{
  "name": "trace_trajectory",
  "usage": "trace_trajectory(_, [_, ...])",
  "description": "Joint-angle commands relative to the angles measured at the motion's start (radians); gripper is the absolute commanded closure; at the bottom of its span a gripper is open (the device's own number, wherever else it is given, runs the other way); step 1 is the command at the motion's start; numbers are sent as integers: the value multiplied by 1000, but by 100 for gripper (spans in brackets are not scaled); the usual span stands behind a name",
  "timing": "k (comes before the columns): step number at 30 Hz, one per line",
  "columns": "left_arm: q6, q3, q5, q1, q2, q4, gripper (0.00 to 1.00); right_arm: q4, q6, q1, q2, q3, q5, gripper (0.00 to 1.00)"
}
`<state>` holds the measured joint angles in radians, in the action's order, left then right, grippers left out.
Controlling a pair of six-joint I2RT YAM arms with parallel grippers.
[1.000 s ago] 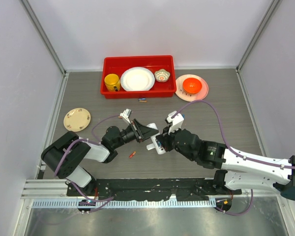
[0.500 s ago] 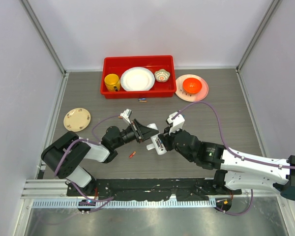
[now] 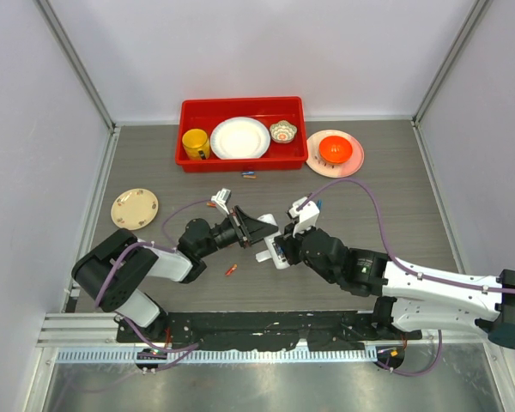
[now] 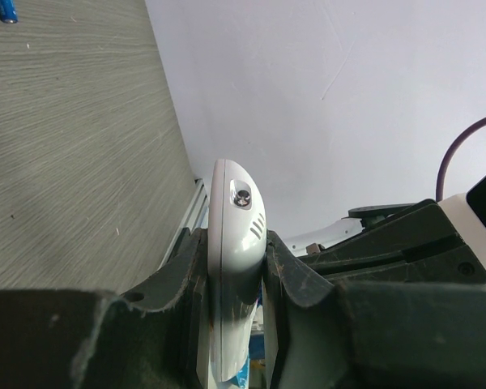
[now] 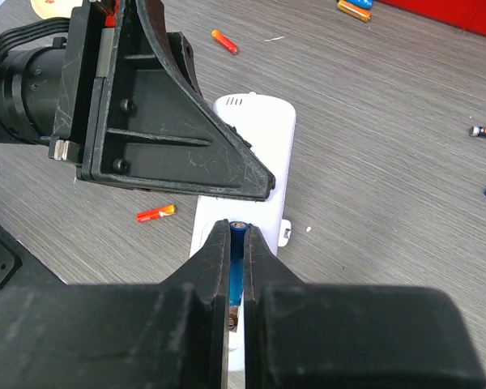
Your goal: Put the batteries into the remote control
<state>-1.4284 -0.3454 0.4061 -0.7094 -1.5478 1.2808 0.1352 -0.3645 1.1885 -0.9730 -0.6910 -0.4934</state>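
Arms meeting mid-table over the remote (image 3: 263, 255).
I see my left gripper (image 3: 259, 230) and right gripper (image 3: 277, 249) tip to tip, with the white remote showing just beneath them. One red-orange battery (image 3: 231, 270) lies loose near my left arm, and more batteries (image 3: 250, 175) lie just in front of the red tray (image 3: 240, 101).

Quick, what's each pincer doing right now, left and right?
Left pincer: closed on the remote control.
Right pincer: closed on a blue battery, just above the remote control.
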Motion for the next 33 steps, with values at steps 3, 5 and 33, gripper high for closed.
trace_trajectory(3, [-9,-27,7,-2,26,265,100,-11,-1,5,-4,-2,-11,99])
trace_trajectory(5, [-6,-29,0,-2,28,265,100,13,-10,5,-7,-5,-1,99])
trace_trajectory(33, [13,-43,-9,-2,18,264,100,92,-125,5,13,-1,29,64])
